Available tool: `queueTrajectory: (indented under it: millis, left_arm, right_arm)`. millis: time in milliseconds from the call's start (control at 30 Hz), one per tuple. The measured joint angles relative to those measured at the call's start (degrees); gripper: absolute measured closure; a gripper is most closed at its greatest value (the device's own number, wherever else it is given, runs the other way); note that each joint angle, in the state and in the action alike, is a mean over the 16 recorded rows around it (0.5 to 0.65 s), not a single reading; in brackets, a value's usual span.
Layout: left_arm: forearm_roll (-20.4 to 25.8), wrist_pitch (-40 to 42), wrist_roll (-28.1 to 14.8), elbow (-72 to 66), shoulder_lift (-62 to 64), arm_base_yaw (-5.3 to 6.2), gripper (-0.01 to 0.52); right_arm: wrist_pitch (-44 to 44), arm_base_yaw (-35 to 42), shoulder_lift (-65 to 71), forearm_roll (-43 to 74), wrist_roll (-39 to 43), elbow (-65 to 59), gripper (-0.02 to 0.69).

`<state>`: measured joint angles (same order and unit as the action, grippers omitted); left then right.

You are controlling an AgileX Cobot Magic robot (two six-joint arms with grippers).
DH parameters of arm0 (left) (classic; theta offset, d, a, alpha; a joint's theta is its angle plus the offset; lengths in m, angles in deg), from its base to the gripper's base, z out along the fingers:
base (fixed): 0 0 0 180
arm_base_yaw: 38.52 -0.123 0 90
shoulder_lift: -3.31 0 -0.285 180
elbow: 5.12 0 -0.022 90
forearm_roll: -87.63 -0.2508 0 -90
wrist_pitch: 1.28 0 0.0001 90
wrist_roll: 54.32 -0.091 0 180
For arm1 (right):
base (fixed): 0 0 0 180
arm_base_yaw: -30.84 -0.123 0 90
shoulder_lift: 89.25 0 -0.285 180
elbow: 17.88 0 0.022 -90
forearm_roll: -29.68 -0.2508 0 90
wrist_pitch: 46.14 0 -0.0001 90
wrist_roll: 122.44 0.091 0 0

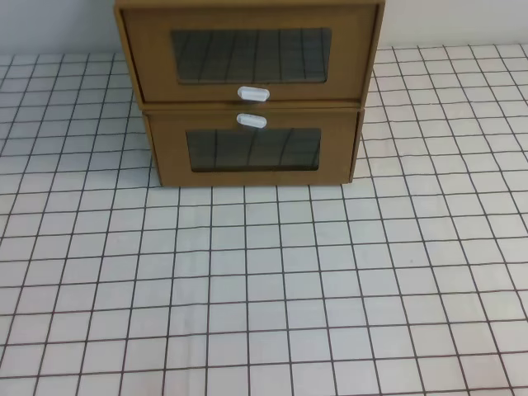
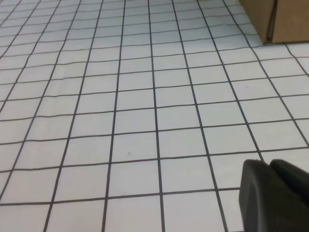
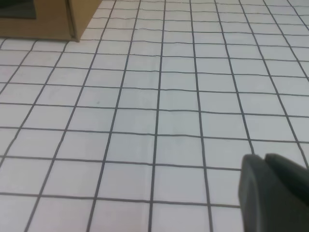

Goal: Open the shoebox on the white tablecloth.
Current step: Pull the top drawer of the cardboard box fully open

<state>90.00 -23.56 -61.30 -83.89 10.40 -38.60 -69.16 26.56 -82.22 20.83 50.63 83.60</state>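
Note:
Two brown cardboard boxes are stacked at the back of the white tablecloth (image 1: 264, 280). The upper one is the shoebox (image 1: 157, 58), its drawer front pushed in, with a clear window and a small white handle (image 1: 252, 94) below it. Neither gripper shows in the exterior high view. My left gripper (image 2: 268, 163) sits low over the cloth in its wrist view, fingers pressed together and holding nothing. My right gripper (image 3: 264, 157) looks the same, shut and empty, well short of the boxes.
The twin lower box (image 1: 169, 153) has its white handle (image 1: 252, 121) above its window and rests on the cloth. Its corner shows at the top right of the left wrist view (image 2: 277, 19) and at the top left of the right wrist view (image 3: 48, 19). A pale wall stands behind.

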Motion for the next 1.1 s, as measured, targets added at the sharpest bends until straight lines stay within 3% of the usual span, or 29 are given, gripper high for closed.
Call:
queueTrajectory:
  millis: [733,1100]
  left_arm:
    - [-0.1,0.0,0.0,0.0,0.0,0.00,0.519]
    - [-3.6,0.2,-1.7,0.0,0.0,0.00,0.519]
  right_arm:
    - [0.0,0.0,0.0,0.0,0.0,0.0,0.678]
    - [0.0,0.0,0.0,0.0,0.0,0.0,0.678]
